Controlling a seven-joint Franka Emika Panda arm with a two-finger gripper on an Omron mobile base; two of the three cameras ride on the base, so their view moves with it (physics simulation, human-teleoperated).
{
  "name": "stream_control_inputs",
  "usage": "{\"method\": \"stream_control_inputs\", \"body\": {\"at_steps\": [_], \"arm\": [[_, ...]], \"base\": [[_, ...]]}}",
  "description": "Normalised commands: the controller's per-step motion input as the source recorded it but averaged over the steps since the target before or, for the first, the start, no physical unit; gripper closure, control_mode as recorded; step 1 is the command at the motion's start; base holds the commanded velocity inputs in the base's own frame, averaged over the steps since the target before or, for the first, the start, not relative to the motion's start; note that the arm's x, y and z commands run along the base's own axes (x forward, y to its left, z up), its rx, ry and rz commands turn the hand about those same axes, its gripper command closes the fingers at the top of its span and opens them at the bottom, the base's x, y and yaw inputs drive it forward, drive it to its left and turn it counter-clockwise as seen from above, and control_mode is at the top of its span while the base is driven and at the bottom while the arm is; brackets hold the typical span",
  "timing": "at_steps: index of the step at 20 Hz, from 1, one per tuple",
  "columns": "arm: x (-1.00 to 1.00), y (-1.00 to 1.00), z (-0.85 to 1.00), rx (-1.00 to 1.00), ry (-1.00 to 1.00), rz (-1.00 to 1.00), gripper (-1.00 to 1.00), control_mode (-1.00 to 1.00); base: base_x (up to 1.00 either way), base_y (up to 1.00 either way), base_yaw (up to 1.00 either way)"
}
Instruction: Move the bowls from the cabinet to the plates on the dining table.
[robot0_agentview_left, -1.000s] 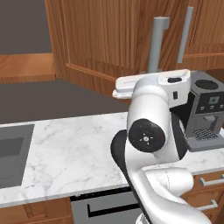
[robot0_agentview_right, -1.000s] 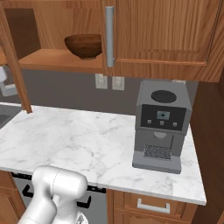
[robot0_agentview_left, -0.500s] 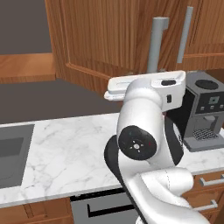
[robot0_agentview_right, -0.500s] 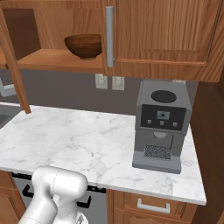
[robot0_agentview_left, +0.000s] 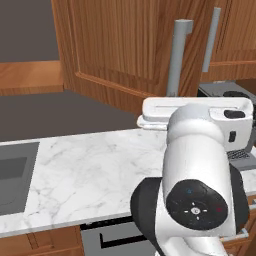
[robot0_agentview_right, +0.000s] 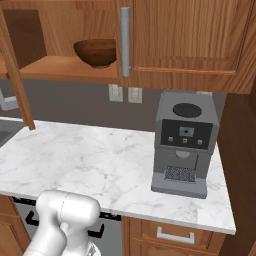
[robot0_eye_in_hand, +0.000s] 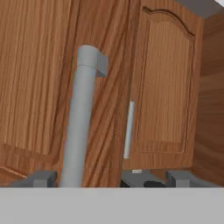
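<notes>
Against 1 s ago: base views unshifted, the arm's upper body has shifted toward 3 o'clock in the left base view; bowl unmoved. Gripper (robot0_eye_in_hand: 109, 178) jaws stand wide apart, holding nothing; 1 fingertip (robot0_eye_in_hand: 43, 178) sits at 9 o'clock of the grey door handle (robot0_eye_in_hand: 79, 118), the other at 3 o'clock, the bar between them untouched. Marble counter (robot0_agentview_right: 90, 160) carries a coffee machine (robot0_agentview_right: 184, 145) at 3 o'clock. Brown wooden bowl (robot0_agentview_right: 96, 52) rests upright, rim up, on the shelf of the open cabinet (robot0_agentview_right: 180, 40), at 11 o'clock. Handle's long axis runs vertical.
</notes>
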Motion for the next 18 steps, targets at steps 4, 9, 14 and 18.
{"method": "stream_control_inputs", "body": {"at_steps": [4, 9, 14, 18], "arm": [[-0.88, -0.86, -0.09, 0.07, -0.01, 0.01, -1.00, -1.00], [-0.80, -0.94, -0.30, 0.01, 0.00, 0.03, -1.00, -1.00], [-0.50, -1.00, -0.37, 0.04, 0.03, 0.05, -1.00, -1.00], [-0.14, -0.90, -0.34, 0.13, 0.07, 0.05, -1.00, -1.00]], "base": [[0.00, 0.00, 0.00], [0.00, 0.00, 0.00], [0.00, 0.00, 0.00], [0.00, 0.00, 0.00]]}}
